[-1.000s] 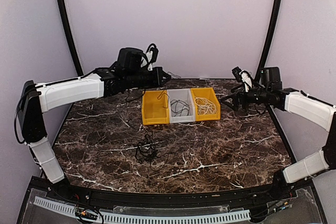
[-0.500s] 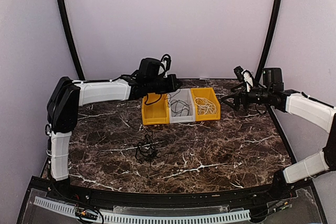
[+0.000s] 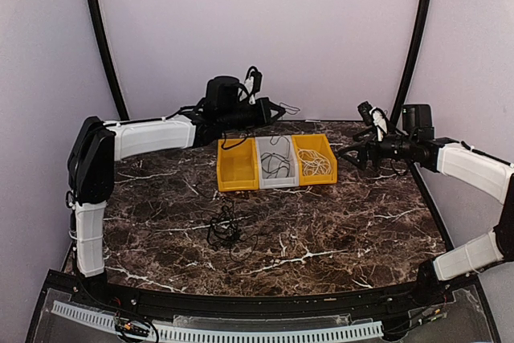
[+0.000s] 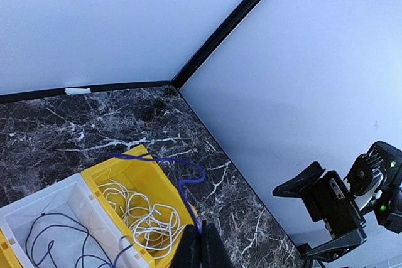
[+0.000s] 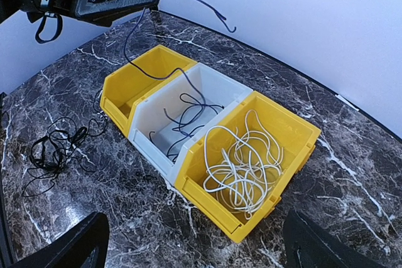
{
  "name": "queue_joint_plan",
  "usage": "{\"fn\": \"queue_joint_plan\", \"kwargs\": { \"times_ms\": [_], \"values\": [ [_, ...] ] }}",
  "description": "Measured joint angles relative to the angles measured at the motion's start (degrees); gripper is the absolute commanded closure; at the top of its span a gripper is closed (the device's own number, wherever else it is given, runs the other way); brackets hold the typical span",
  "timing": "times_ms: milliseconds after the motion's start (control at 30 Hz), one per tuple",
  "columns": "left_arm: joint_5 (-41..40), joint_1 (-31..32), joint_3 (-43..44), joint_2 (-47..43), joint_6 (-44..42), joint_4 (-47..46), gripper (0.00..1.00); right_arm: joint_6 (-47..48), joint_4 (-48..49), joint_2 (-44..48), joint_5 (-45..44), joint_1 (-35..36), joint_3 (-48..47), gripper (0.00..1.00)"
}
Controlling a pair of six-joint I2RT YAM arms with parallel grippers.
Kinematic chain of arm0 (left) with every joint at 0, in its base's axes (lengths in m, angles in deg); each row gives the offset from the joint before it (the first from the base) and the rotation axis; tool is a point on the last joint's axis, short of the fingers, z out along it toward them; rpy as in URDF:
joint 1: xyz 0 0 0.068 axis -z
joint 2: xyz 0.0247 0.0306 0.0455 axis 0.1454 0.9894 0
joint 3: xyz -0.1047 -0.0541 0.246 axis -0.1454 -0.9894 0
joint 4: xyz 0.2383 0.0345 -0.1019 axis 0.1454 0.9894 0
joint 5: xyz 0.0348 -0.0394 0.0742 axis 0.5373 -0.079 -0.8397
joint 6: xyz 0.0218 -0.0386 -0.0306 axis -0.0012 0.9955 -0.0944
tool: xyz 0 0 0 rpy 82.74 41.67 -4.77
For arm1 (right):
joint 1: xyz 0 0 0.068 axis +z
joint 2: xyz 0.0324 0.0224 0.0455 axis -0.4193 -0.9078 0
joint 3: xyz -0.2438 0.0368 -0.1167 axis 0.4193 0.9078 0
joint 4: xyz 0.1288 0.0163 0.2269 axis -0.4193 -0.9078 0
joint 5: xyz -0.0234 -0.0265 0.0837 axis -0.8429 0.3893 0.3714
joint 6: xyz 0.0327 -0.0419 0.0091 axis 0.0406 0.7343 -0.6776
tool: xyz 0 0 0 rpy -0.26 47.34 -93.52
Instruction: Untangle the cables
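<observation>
**Top view.** Left gripper [image 3: 271, 108] is up above the far side of the bench [image 3: 361, 222], behind the bins, fingers together on a thin black cable [image 3: 275, 166]. A short free end pokes out past the tips; the rest drops into the grey bin [image 3: 279, 183]. This is the mid bin of three touching in a row, w/ an empty-looking yellow bin [image 3: 238, 182] on its L. The R yellow bin [image 3: 319, 179] holds the white cable [image 3: 315, 164]. A second black cable bundle [image 3: 223, 230] lies loose on the bench, nearer the arm bases and well apart from the bins. Right gripper [image 3: 347, 158] is just R of the row, fingers apart, holding nothing.

**Left wrist.** Fingers are pressed together at the bottom edge. The pinched cable, bluish here, arcs up over the R yellow bin.

**Right wrist.** Own fingers sit in the lower corners, wide apart, w/ bare bench btwn them. The held cable hangs from the left gripper, over the L yellow bin, into the grey bin.
</observation>
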Motion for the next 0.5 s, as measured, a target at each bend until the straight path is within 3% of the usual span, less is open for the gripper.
{"fn": "queue_joint_plan", "kwargs": {
  "times_ms": [500],
  "values": [
    [-6.3, -0.1, -5.0, -0.7, -0.5, 0.6, 1.0, 0.9, 0.1, -0.7, 1.3, 0.0, 0.5, 0.02]
  ]
}}
